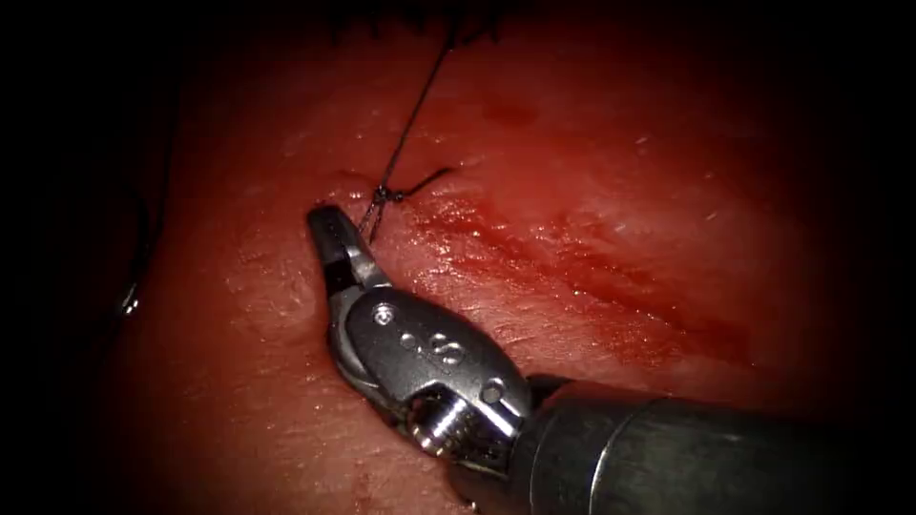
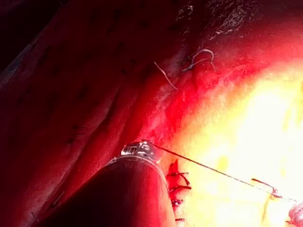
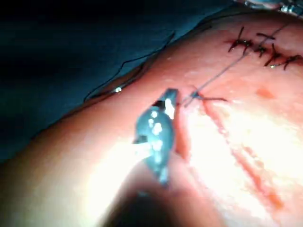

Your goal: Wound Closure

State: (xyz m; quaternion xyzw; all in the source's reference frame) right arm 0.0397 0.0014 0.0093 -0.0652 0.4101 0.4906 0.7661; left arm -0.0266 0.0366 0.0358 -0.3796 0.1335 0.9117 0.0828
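Right claw [image 1: 329,238] lay on the tissue [image 1: 611,172] with its tip just left of the knot [image 1: 380,195], clenched, grasping nothing visible. Thread [image 1: 420,95] ran taut from the knot up and away. Needle [image 1: 129,303] probably at far left, well apart.

Tissue [image 1: 592,191] carries knotted thread [image 1: 412,119] – red fluid [image 1: 572,272] along cut.

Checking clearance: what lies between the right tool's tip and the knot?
A strip of bare tissue and two thread strands running down from the knot, seen in the endoscope view.
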